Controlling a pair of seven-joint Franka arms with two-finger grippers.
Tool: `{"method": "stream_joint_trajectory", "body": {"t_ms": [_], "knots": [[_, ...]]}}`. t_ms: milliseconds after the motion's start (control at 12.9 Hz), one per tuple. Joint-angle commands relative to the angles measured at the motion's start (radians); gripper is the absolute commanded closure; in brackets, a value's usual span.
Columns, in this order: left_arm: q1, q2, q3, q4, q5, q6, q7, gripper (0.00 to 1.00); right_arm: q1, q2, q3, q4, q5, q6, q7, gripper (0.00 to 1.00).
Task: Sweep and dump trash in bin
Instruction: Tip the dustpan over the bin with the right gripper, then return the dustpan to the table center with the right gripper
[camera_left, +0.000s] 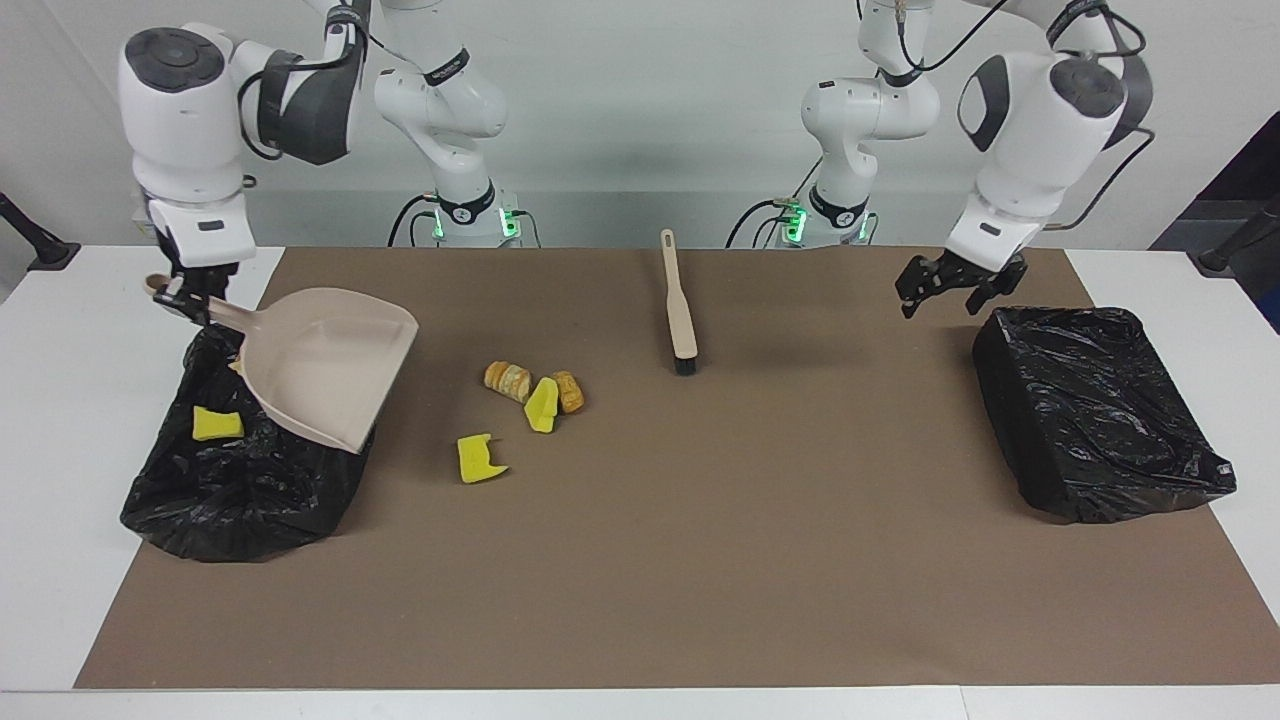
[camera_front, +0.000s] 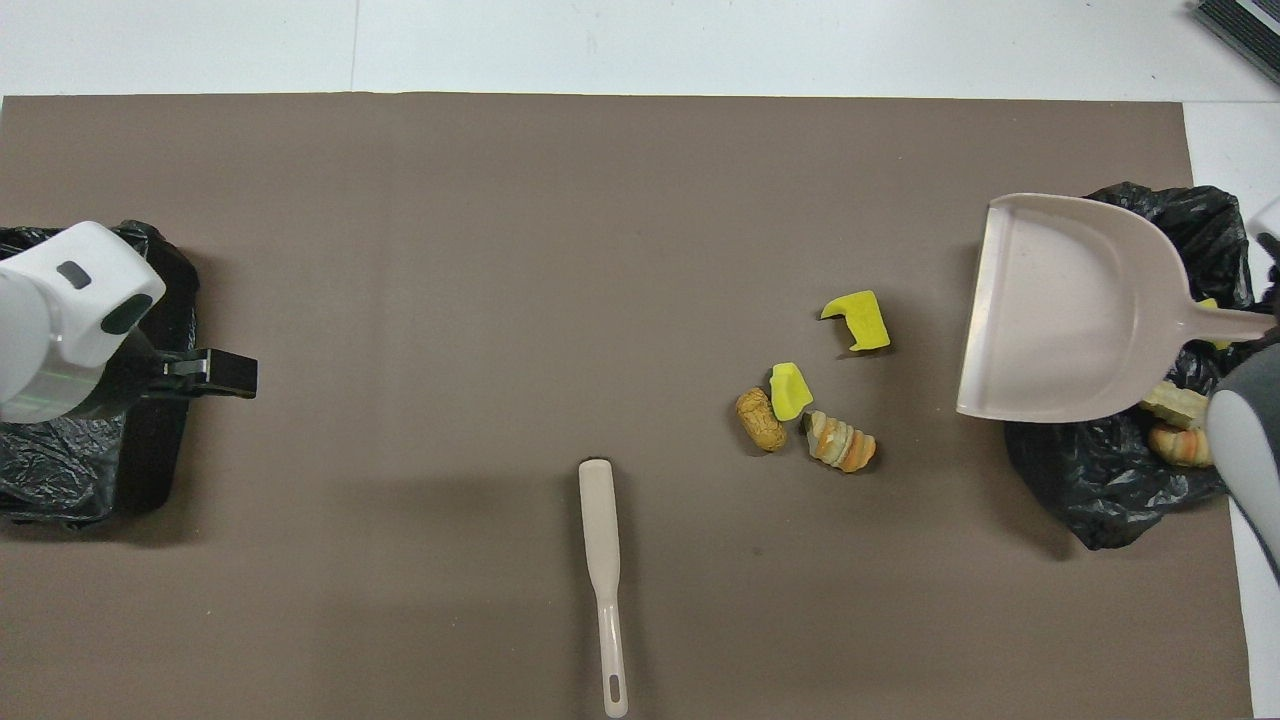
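Four scraps (camera_left: 530, 400) lay mid-frame; right gripper (camera_left: 190, 298), jaws clamped on dustpan (camera_left: 325, 365), should lower it flat beside them; left gripper (camera_left: 948, 285) hung open-jawed, empty.

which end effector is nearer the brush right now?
Left. The left end effector hangs over the mat toward the empty bin; the right end effector, holding the dustpan, lies farther from the brush.

Overhead view: the right end effector (camera_front: 1270, 315) is cut off by the frame edge, so its grip on the dustpan (camera_front: 1070, 310) handle is only partly visible. The dustpan covers much of the bin (camera_front: 1100, 480) beneath it. Two pastry pieces (camera_front: 1175, 425) are partly hidden by the right arm, and one yellow scrap (camera_front: 1212, 306) by the handle.
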Motion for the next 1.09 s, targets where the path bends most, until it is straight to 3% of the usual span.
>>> {"method": "stream_joint_trajectory", "body": {"t_ms": [0, 156, 544, 778, 1011], "knots": [[0.033, 0.013, -0.010, 0.151, 0.023, -0.130, 0.025, 0.00, 0.058, 0.045, -0.001, -0.005, 0.078, -0.003, 0.177, 1.00], [0.033, 0.055, -0.012, 0.270, 0.025, -0.219, 0.022, 0.00, 0.110, 0.084, -0.001, -0.005, 0.145, 0.006, 0.367, 1.00], [0.046, 0.030, -0.010, 0.253, 0.031, -0.210, 0.117, 0.00, 0.337, 0.192, -0.001, 0.015, 0.199, 0.064, 0.985, 1.00], [0.055, 0.022, -0.010, 0.237, 0.030, -0.207, 0.105, 0.00, 0.429, 0.246, -0.001, 0.025, 0.336, 0.159, 1.305, 1.00], [0.060, 0.023, -0.010, 0.236, 0.030, -0.189, 0.105, 0.00, 0.539, 0.324, -0.001, 0.125, 0.367, 0.173, 1.637, 1.00]]}}
